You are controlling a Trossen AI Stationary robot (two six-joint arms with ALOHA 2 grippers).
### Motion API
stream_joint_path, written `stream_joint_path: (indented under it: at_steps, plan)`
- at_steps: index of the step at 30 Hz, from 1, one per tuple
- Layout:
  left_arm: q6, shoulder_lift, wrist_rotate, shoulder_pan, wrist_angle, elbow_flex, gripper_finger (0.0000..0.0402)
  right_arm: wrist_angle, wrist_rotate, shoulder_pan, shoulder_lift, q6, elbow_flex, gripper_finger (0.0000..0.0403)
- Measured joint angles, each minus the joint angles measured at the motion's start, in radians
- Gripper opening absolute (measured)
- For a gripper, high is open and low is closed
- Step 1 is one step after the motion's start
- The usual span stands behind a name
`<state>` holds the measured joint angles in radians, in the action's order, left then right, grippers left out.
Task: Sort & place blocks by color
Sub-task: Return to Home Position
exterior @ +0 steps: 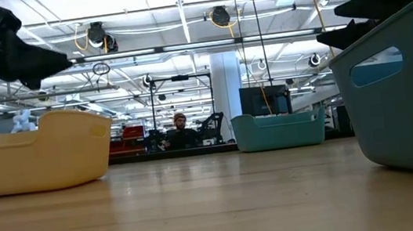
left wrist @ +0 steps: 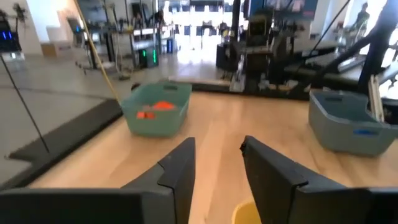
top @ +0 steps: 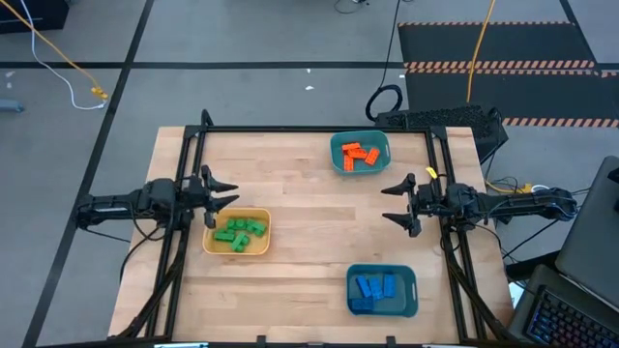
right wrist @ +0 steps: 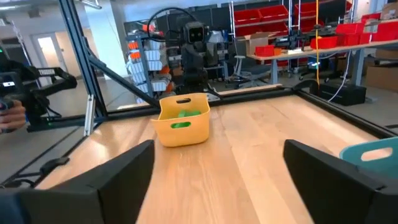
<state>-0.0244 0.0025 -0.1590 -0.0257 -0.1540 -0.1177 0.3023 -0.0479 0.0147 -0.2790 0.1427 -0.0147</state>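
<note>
Nearest tray (exterior: 412,122) — cropped — hides its blue blocks (top: 373,286).

Surface: light wooden table (top: 309,227) | left side: yellow tray (top: 237,212) | back edge, right of centre: teal tray (top: 360,136) | front right: blue-grey tray (top: 412,290) | trays well apart

The table (top: 300,232) is pale planked wood, smooth with a soft sheen, tbh. The yellow tray (top: 209,246), teal tray (top: 336,155) and blue tray (top: 411,290) all look like smooth matt plastic. The orange blocks (top: 361,155), green blocks (top: 239,232) and blue blocks (top: 374,286) are plastic too, but they're too small to judge the finish. My left gripper (left wrist: 217,144) and right gripper (right wrist: 219,146) look dark, matt and plasticky. The frame (top: 309,129) round the table looks like black metal.
</note>
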Motion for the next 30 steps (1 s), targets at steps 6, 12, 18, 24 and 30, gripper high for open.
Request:
stream_joint_path:
  at_steps: [6,12,18,24,30]
  plan:
    - [-0.006,0.000,-0.001,0.000,-0.002,0.034,0.0058,-0.002,-0.001,0.000,0.000,-0.033,0.000,0.0252]
    - [-0.001,0.000,-0.001,0.000,-0.002,0.044,0.0009,-0.039,-0.001,0.000,0.000,-0.043,0.000,0.0112]
    - [-0.011,0.000,0.004,0.000,0.091,0.071,0.0005,-0.062,-0.002,0.000,0.000,-0.054,0.000,0.0010]
    - [-0.011,0.000,0.011,0.000,0.189,0.106,0.0003,-0.076,-0.003,0.000,0.000,-0.052,0.000,0.0004]
    - [-0.029,0.000,0.020,0.000,0.187,0.106,0.0002,-0.079,-0.005,0.000,0.000,-0.042,0.000,0.0001]
